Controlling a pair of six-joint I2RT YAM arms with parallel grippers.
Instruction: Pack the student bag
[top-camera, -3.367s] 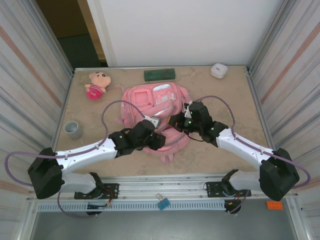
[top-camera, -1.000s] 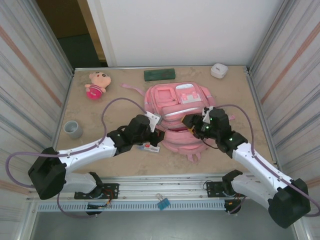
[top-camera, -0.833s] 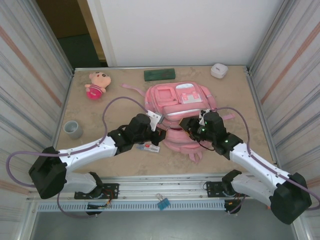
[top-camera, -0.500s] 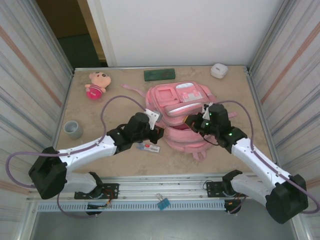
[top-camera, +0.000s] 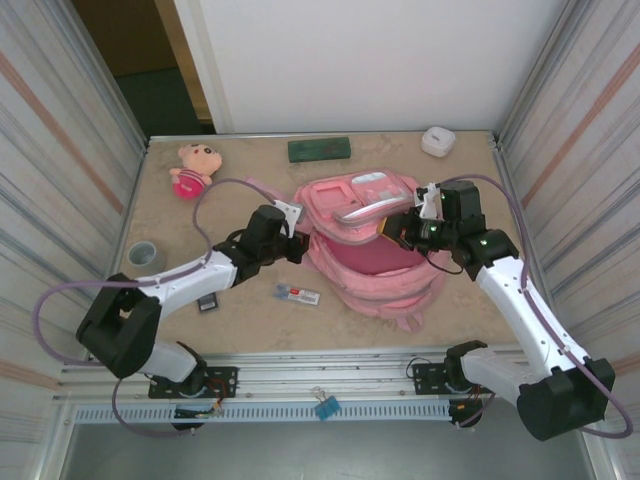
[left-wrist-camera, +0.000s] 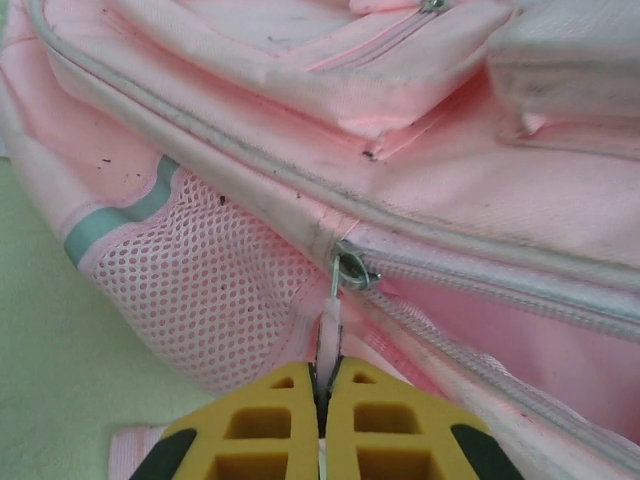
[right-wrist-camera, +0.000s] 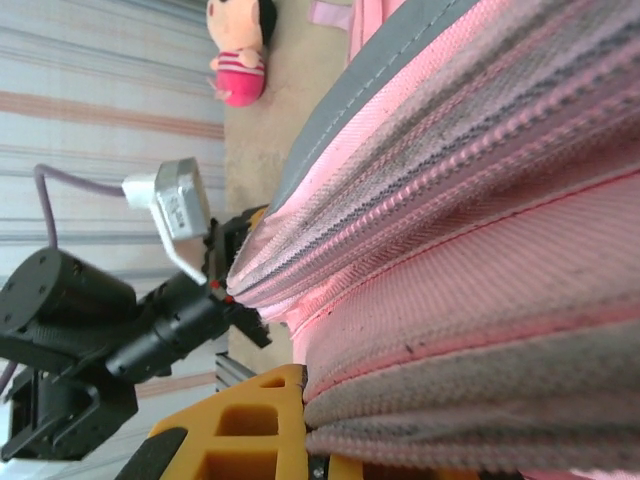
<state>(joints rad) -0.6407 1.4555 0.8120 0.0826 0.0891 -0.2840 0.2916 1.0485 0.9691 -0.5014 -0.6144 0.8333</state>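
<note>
The student bag, a large pink backpack, lies mid-table with its main compartment gaping and the darker pink inside showing. My left gripper is at the bag's left side, its yellow fingers shut on the white zip pull just below the metal slider. My right gripper is at the opening's right end, shut on the edge of the bag's upper flap and holding it raised. One yellow finger presses against the fabric; the other is mostly hidden.
A pink plush doll sits far left and a green case by the back wall. A white box is back right and a grey cup at left. A small red-and-white item and a dark one lie left of the bag.
My right gripper closed on the flap edge and lifted it up and to the right. My left gripper drew the zip pull leftward. The opening has widened.
</note>
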